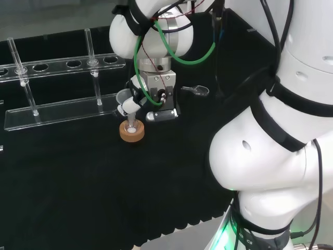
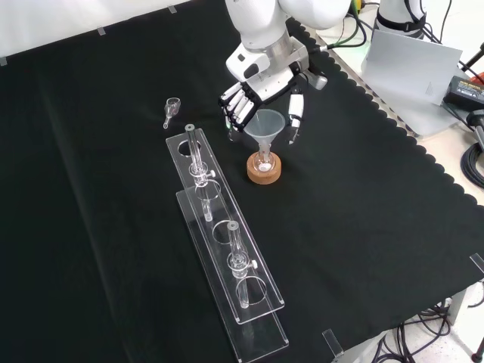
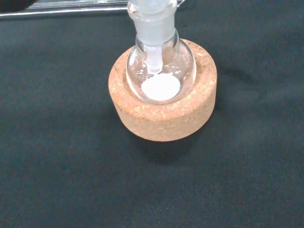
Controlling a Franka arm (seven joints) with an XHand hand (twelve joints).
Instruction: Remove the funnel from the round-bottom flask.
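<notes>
Plainly, the task is not yet done — the clear cone-shaped funnel [image 2: 266,123] sits with its stem down in the neck of the small round-bottom glass flask [image 3: 160,71], which rests in a tan cork ring stand [image 2: 264,168] on the black-cloth surface [image 2: 363,227]. The black and white hand [image 2: 253,98] hangs over it, and its fingers [image 2: 237,108] are spread on one side of the funnel's bowl with the thumb on the other. Whether they touch the rim I cannot tell — they look straight and uncurled, not closed on it. A white patch lies in the flask's bottom. What seems left: close on the funnel, lift it clear.
</notes>
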